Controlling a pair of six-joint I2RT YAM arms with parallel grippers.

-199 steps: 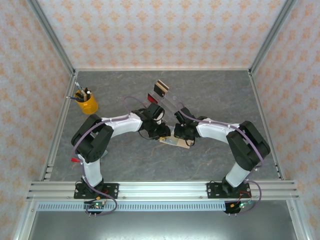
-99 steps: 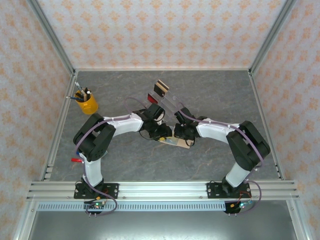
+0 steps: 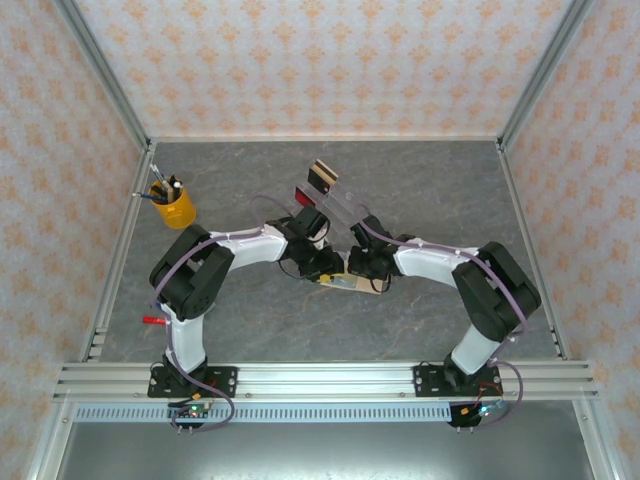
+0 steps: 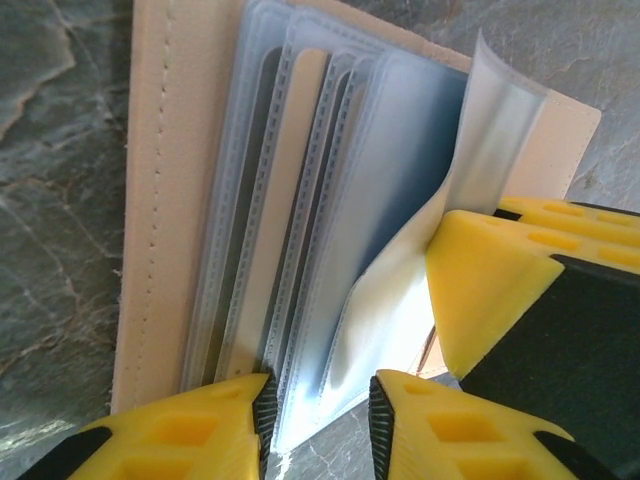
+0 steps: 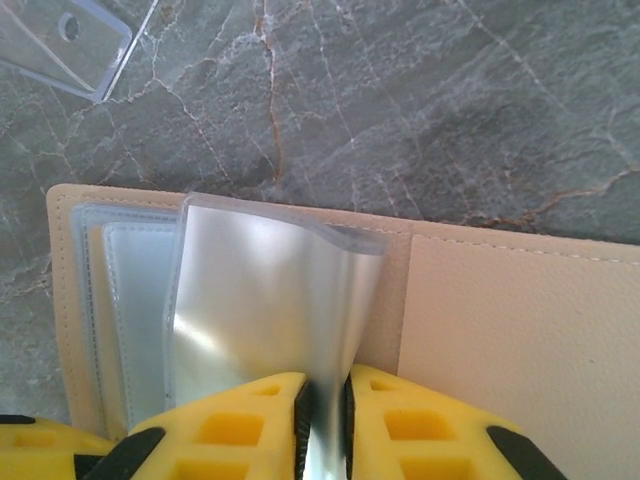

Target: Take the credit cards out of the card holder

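The tan card holder [image 3: 357, 286] lies open on the grey table between both arms. In the left wrist view its tan cover [image 4: 160, 200] carries stacked grey-blue clear pockets; a dark strip and a tan strip show inside them, and I cannot tell whether they are cards. My left gripper [image 4: 320, 410] is open, its fingers either side of the pockets' lower edge. My right gripper [image 5: 325, 400] is shut on one clear pocket flap [image 5: 270, 290], lifted off the holder [image 5: 500, 320]. A red card [image 3: 308, 197] and a tan black-banded card [image 3: 322, 176] stand in the acrylic stand.
The clear acrylic stand [image 3: 338, 207] sits just behind the grippers, its corner [image 5: 60, 40] close to the holder. A yellow pen cup [image 3: 172, 205] stands at the far left. A small red object [image 3: 152, 321] lies by the left arm's base. Frame rails border the table.
The left arm has shifted slightly right, toward the card holder. The right arm and the pinched flap have stayed put.
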